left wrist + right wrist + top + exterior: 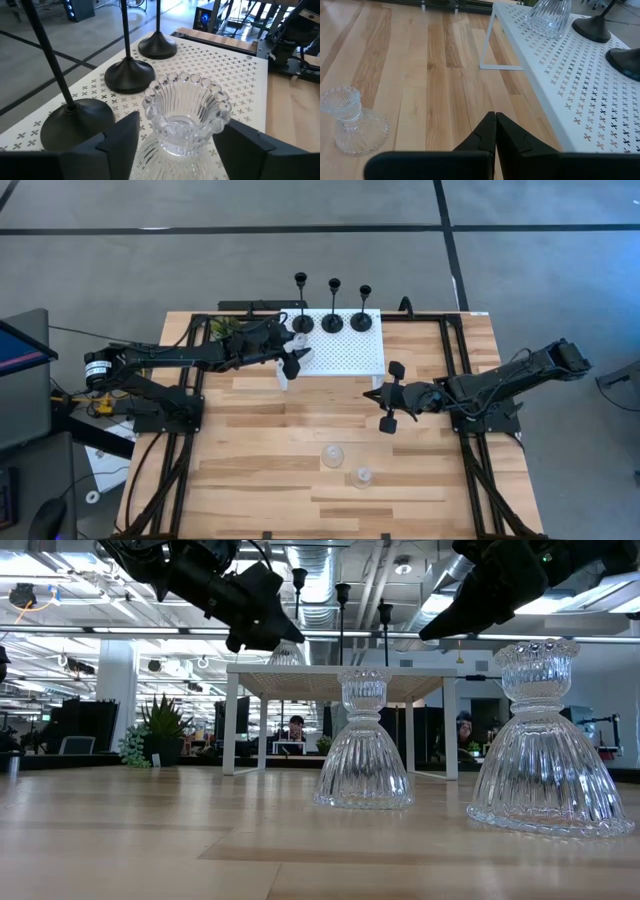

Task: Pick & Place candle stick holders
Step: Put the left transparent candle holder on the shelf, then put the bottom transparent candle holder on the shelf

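Observation:
Three black candle stick holders (332, 320) stand on their disc bases along the far edge of the white perforated rack (350, 358); they also show in the left wrist view (127, 75). My left gripper (293, 352) is over the rack's left part, open around a clear glass holder (185, 115). Two more glass holders (332, 455) (362, 476) stand on their wide bases on the wooden table, large in the low view (363, 740) (545, 740). My right gripper (370, 393) is shut and empty, above the table to the right of the rack's near right corner. My left gripper has the glass holder loosely between its two fingers (122, 140), low on the sides of its scalloped cup (150, 127). The fingers come from the table's left, slanting down. The holder is upright, and its wide base (547, 30) looks set on the rack's top.
A small green potted plant (222, 328) stands at the rack's far left. The rack stands on thin white legs (487, 42) above the table. Bare wood lies between the rack and the two glass holders. Black frame rails (455, 360) run along the table's sides.

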You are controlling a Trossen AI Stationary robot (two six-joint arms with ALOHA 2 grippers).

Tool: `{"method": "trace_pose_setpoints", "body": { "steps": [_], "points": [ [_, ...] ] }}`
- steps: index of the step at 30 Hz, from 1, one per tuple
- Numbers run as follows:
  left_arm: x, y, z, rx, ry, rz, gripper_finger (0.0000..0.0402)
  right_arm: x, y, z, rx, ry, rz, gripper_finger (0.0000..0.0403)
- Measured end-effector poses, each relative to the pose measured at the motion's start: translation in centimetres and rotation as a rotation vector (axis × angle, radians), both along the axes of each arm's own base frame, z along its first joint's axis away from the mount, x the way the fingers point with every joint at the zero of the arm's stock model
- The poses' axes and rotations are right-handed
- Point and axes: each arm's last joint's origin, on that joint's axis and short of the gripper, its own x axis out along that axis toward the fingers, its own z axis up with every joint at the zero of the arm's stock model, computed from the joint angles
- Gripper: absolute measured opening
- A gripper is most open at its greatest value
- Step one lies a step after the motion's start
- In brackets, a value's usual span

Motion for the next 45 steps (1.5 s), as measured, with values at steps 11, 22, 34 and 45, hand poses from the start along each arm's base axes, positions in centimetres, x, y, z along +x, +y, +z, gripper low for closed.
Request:
{"method": "trace_pose_setpoints", "body": {
  "steps": [11, 22, 34, 45],
  "points": [
    [0.1, 0.0, 0.4, 0.02, -0.034, -0.003, 0.0293, 0.0, 0.0, 0.0, 0.0, 0.0, 0.0, 0.0],
    [0.1, 0.0, 0.7, 0.048, -0.063, -0.005, 0.0324, 0.0, 0.0, 0.0, 0.0, 0.0, 0.0, 0.0],
    [0.1, 0.0, 1.5, 0.079, -0.13, -0.005, 0.0359, 0.0, 0.0, 0.0, 0.0, 0.0, 0.0, 0.0],
    [0.1, 0.0, 2.3, 0.112, -0.211, -0.004, 0.0359, 0.0, 0.0, 0.0, 0.0, 0.0, 0.0, 0.0]
  ]
}}
